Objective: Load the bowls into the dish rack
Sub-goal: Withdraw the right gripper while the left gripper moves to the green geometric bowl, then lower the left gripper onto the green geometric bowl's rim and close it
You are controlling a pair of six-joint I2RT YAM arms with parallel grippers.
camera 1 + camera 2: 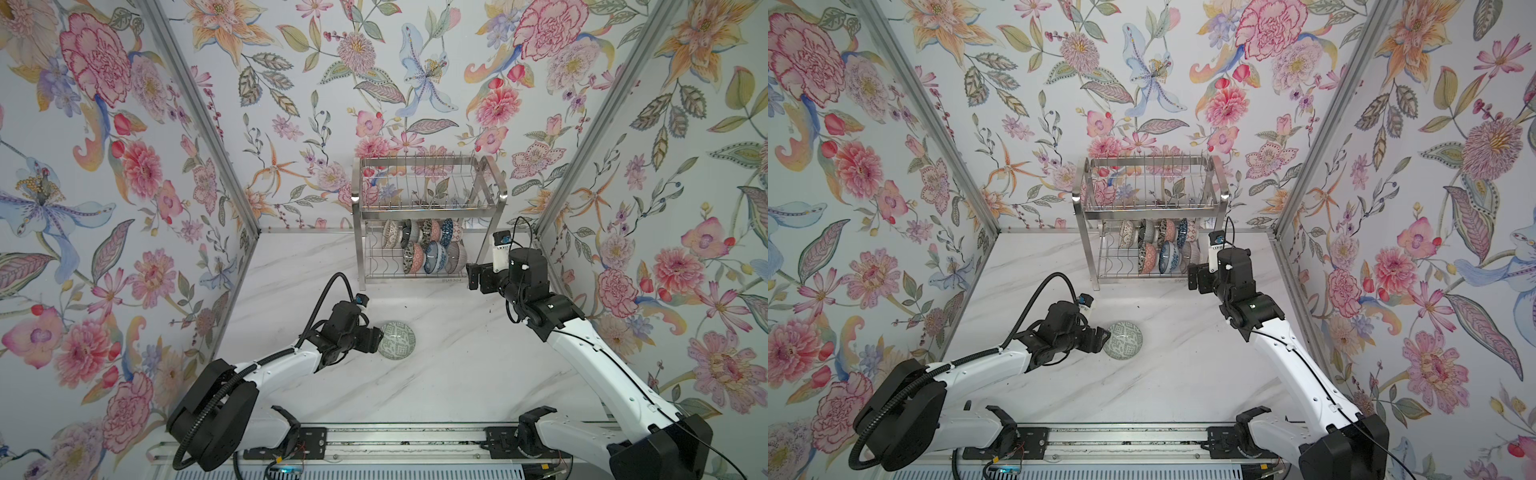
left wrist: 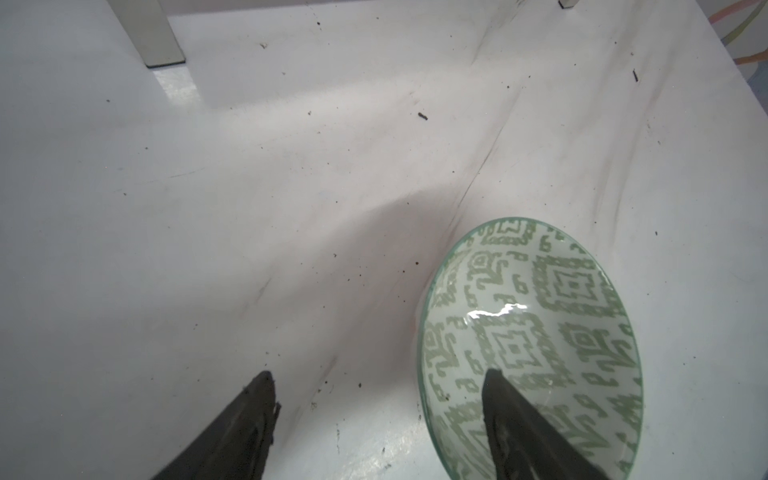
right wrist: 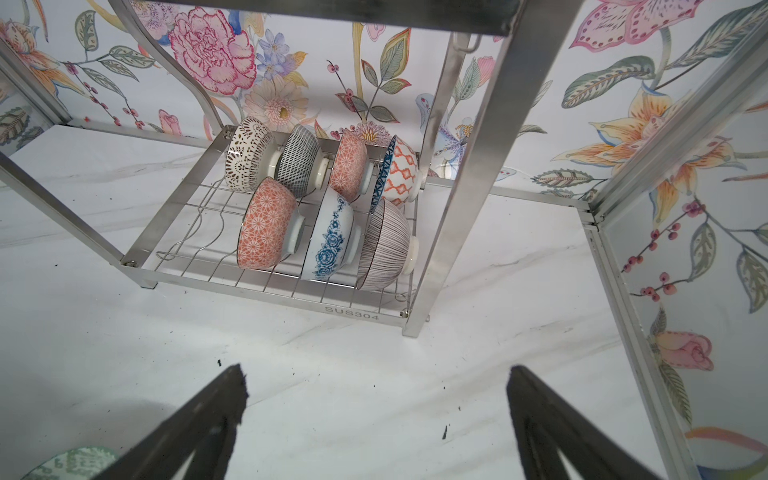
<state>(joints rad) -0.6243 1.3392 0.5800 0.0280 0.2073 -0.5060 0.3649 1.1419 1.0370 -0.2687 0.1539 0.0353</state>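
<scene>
Near the middle of the marble-patterned bench (image 1: 457, 374), a green geometric bowl (image 1: 397, 340) sat upright, well apart from the dish rack (image 1: 428, 215). The left pincer (image 1: 375, 338) straddled the bowl's left rim with its jaws apart. One finger (image 2: 523, 428) was over the inside, the other finger (image 2: 237, 428) was outside above the bench, and nothing was clamped.

Near the far wall, at the middle, the dish rack held seven bowls on edge in its lower tier, in two rows crowded toward the right end. The far row, from the left:
- a black-and-white dotted bowl (image 3: 248, 154)
- a grey grid bowl (image 3: 297, 160)
- a pink bowl (image 3: 351, 164)
- an orange lattice bowl (image 3: 401, 170) with blue triangles inside

The near row, from the left:
- a pink star-patterned bowl (image 3: 266, 224)
- a blue floral bowl (image 3: 332, 235)
- a fine-lined grey bowl (image 3: 384, 245)

"SUS304" was stamped on the rack's near bottom band (image 3: 351, 312).

Just beside the rack's near right leg, the right pincer (image 1: 471, 276) hung above the bench, facing the rack. Its jaws were wide apart with nothing between them. Dark specks (image 3: 444, 432) dotted the bench, and floral wallpaper (image 1: 415, 75) covered the walls.
</scene>
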